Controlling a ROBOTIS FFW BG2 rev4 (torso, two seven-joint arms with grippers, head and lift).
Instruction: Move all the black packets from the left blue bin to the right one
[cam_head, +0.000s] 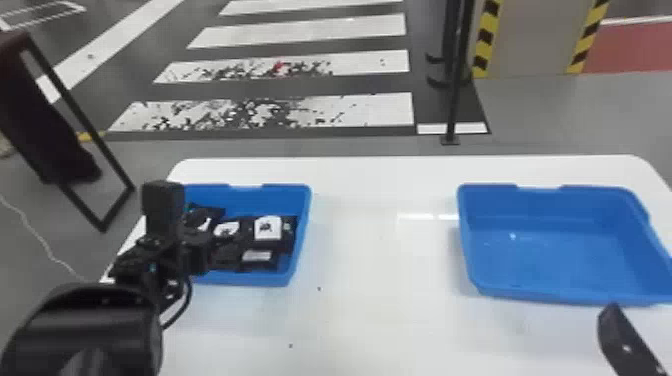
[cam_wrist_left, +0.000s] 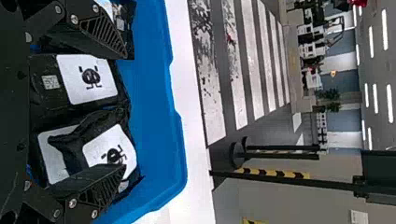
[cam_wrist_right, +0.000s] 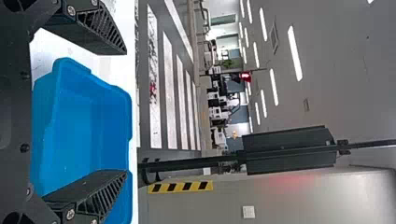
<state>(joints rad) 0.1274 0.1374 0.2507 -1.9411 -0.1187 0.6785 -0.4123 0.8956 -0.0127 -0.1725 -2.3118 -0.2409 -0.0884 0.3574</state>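
Left claw (cam_head: 197, 252), right claw (cam_head: 614, 327): both spread. White table (cam_head: 380, 300) between blue bins (cam_head: 560, 255); black post (cam_head: 454, 95) beyond.

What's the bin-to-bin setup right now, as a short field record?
source: left blue bin
contents: black packets, several, some with white labels
destination: right blue bin
support: white table, under both bins
left end effector: open, at the left bin's packets
right end effector: open, near the right bin
floor beyond: white-striped crossing
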